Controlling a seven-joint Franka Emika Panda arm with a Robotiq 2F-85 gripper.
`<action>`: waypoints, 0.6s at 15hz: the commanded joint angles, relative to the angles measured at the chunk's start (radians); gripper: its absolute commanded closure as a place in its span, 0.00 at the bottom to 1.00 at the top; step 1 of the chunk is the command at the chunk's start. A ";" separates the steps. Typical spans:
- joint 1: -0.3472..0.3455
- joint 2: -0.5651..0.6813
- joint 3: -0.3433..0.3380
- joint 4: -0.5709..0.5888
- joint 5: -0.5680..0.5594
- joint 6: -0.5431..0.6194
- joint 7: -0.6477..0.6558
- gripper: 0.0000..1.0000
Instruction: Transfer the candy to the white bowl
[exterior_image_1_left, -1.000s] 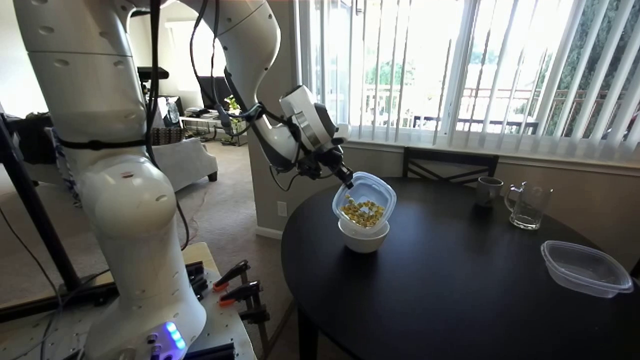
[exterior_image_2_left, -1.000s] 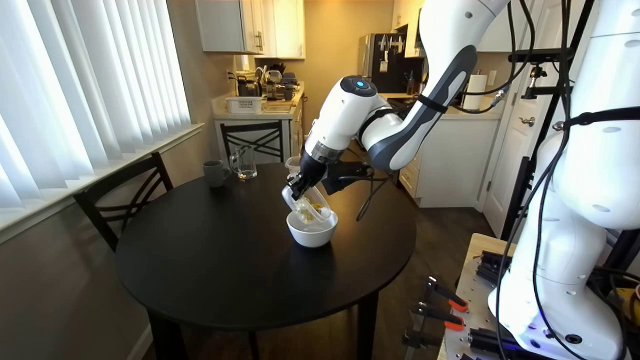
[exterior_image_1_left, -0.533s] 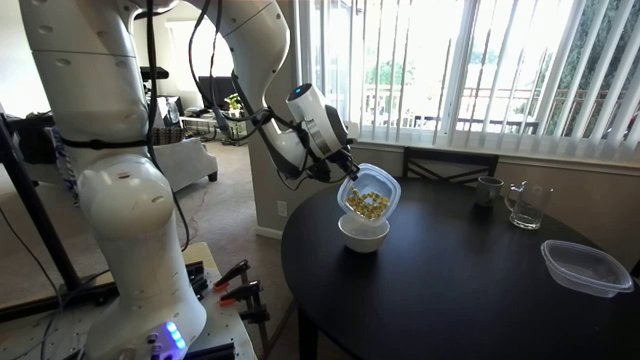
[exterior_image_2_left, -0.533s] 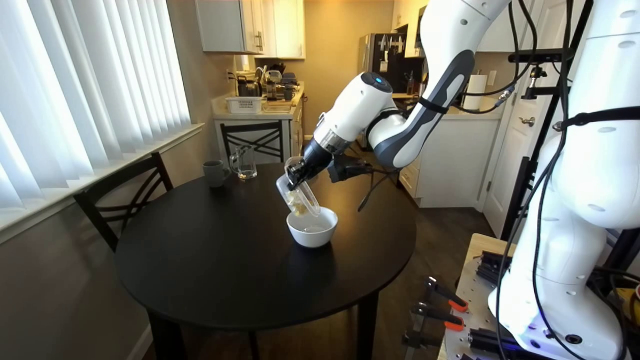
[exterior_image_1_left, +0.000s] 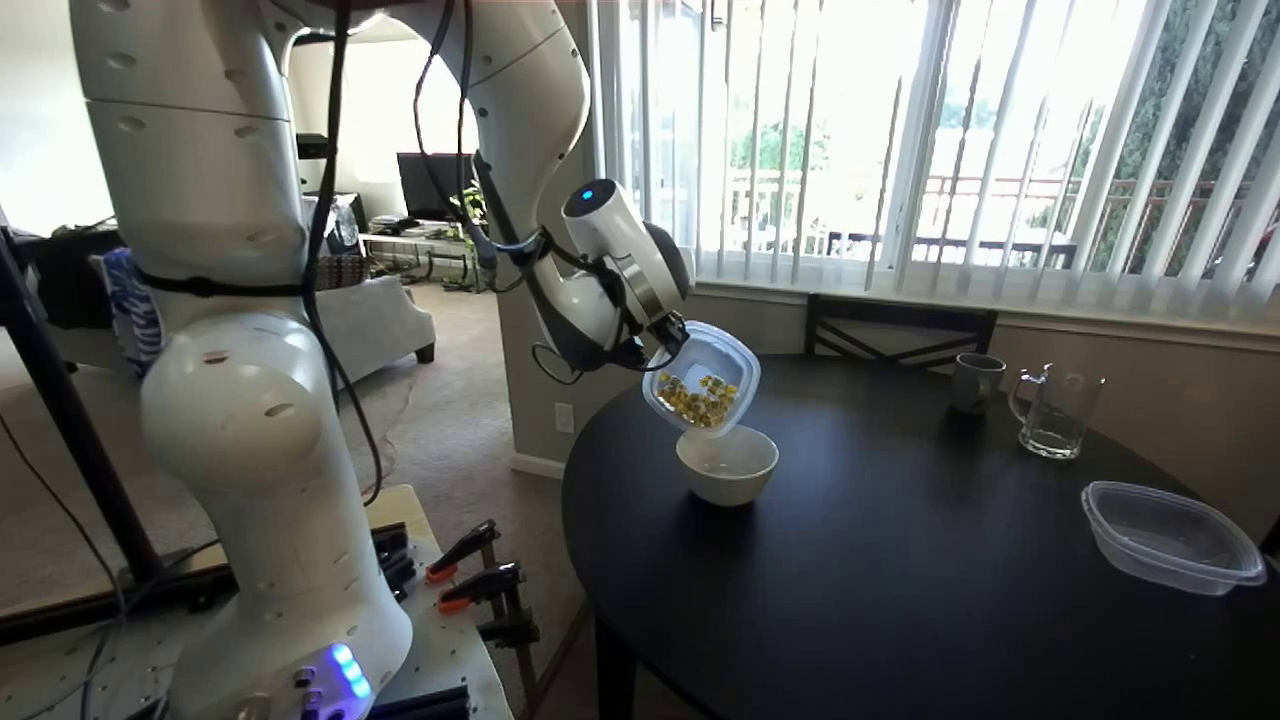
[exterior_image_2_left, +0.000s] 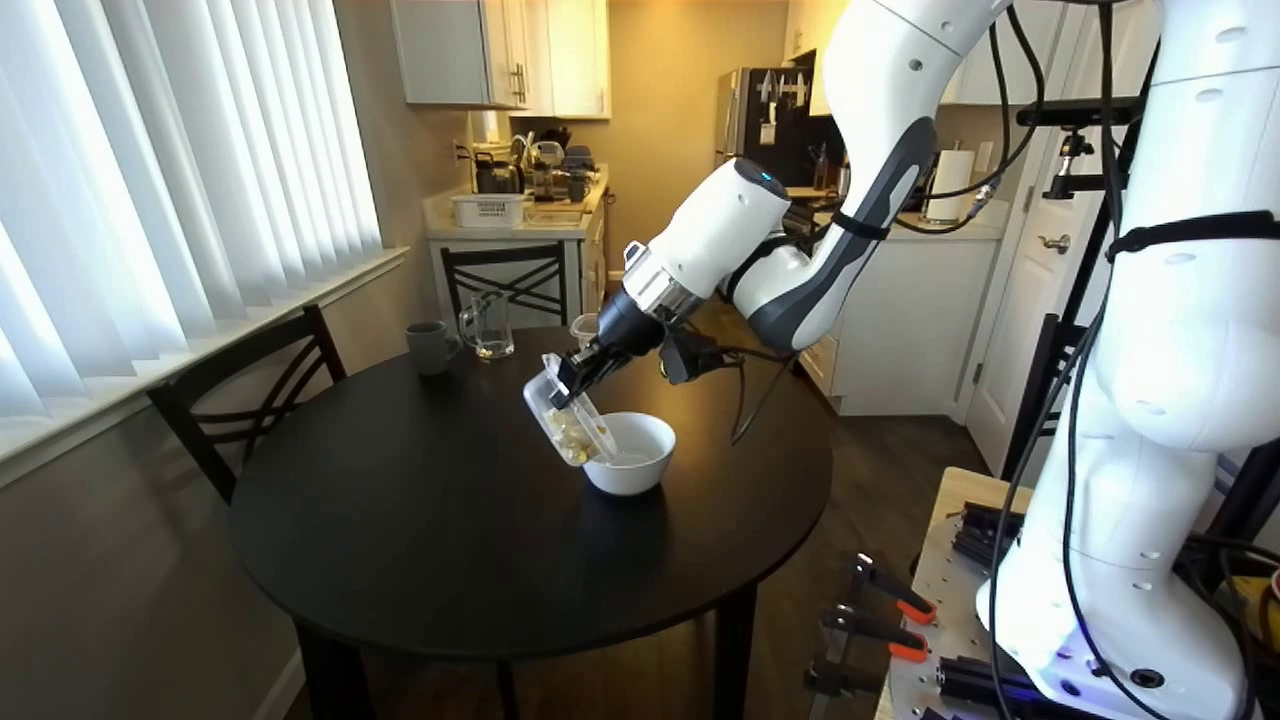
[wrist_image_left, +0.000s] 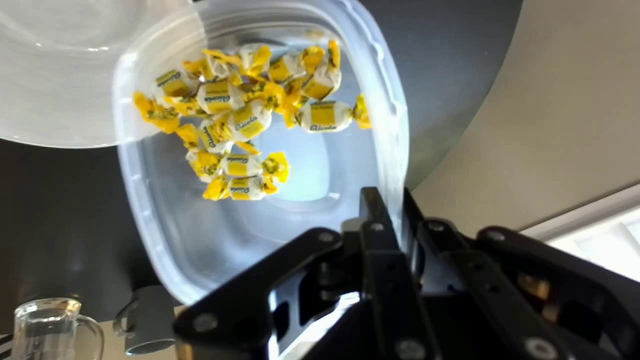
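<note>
Nearest, the hand (wrist_image_left: 392, 201), nearly closed, grips a tilted tub (wrist_image_left: 210, 235) by its rim, candy (wrist_image_left: 248, 120) heaped inside. Beyond, the bowl (wrist_image_left: 60, 107) shows partly behind the tub's edge; I cannot tell whether they touch. Farther along the table (wrist_image_left: 60, 215) stand a mug (wrist_image_left: 150, 317) and glass (wrist_image_left: 46, 332).

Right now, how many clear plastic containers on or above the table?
2: the tilted container with the candy, clamped in the gripper, and a second container on the table. No others visible.
</note>
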 joint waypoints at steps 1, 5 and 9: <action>-0.172 0.010 0.214 0.053 -0.065 -0.001 0.089 0.98; -0.339 0.019 0.359 0.082 -0.040 -0.007 0.066 0.98; -0.419 -0.014 0.342 0.043 -0.031 -0.007 0.054 0.98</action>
